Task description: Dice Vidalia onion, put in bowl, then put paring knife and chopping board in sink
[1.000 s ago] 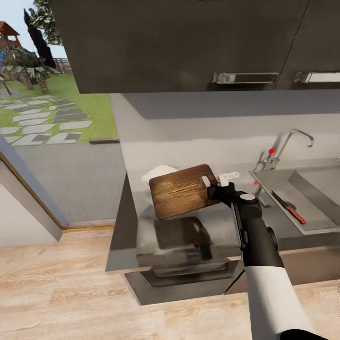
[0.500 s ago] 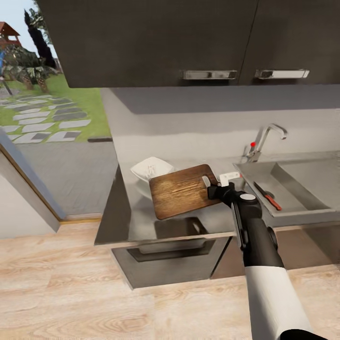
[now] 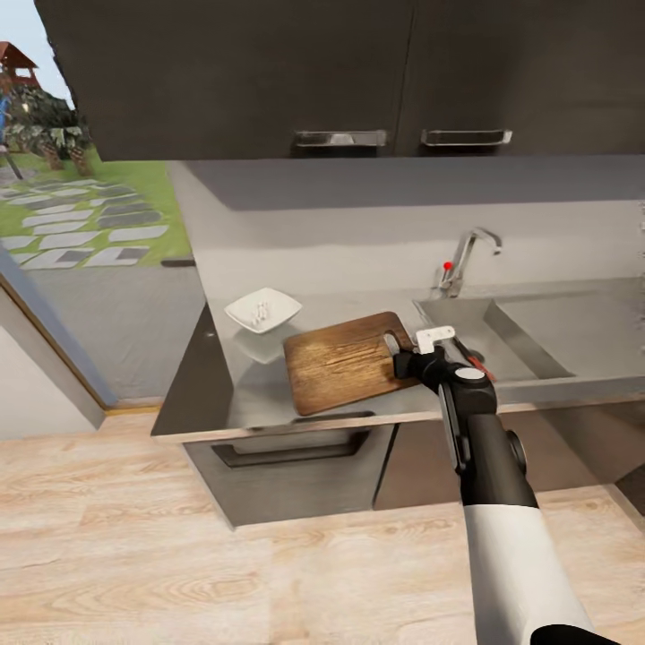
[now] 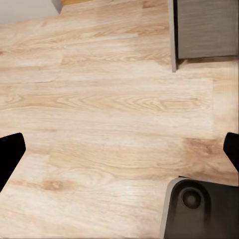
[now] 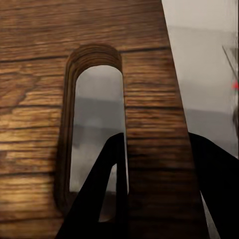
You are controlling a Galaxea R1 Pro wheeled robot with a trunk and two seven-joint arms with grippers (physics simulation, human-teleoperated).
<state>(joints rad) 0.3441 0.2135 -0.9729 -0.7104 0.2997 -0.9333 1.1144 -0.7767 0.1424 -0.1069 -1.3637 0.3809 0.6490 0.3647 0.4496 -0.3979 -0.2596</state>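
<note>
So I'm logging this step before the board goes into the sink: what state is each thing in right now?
Board: held off the countertop by the right gripper, tilted.
Right gripper: jaws shut on the board's slot end.
Left gripper: open, empty, above the floor.
Bowl: upright on the countertop, small white bits inside.
Knife: lying in the sink, mostly hidden.
Faucet: no water running.
Upper cabinets: doors closed.
</note>
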